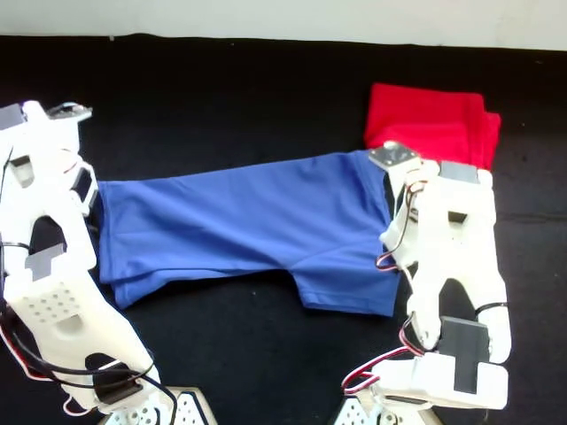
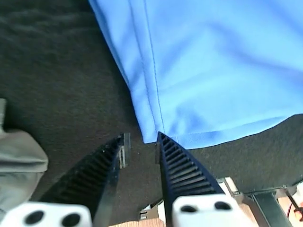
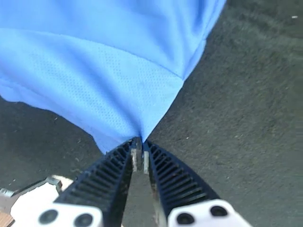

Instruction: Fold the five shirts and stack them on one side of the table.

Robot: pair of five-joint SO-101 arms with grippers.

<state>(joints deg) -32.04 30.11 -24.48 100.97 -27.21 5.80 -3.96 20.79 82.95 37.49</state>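
**Blue shirt stretched between two arms, one hand spread, one pinching**

At the left edge of the black worktop (image 1: 266, 80) the left arm stands over the near end of the blue shirt (image 1: 248, 221). In its wrist view the left hand (image 2: 141, 141) is spread a little, both ribbed fingers (image 2: 182, 165) pointing down at the dark surface. One fingertip sits right at the shirt's hemmed corner and the other rests on bare cloth-free worktop, so nothing is held between them. A pale grey piece of fabric (image 2: 19, 161) lies at the side of that view; what it is cannot be told.

The blue shirt lies flat across the middle of the worktop. It runs from the left arm to the right arm, with a short sleeve poking out along its near side and a fold line visible along the lower edge.

At the shirt's right end, the right hand (image 3: 138, 145) is pressed together on a point of the blue fabric, which rises into a small peak between the fingertips.

Behind the right arm, towards the far right of the worktop, a red shirt (image 1: 434, 124) lies folded into a neat rectangle. It sits just beside the blue shirt's far corner.
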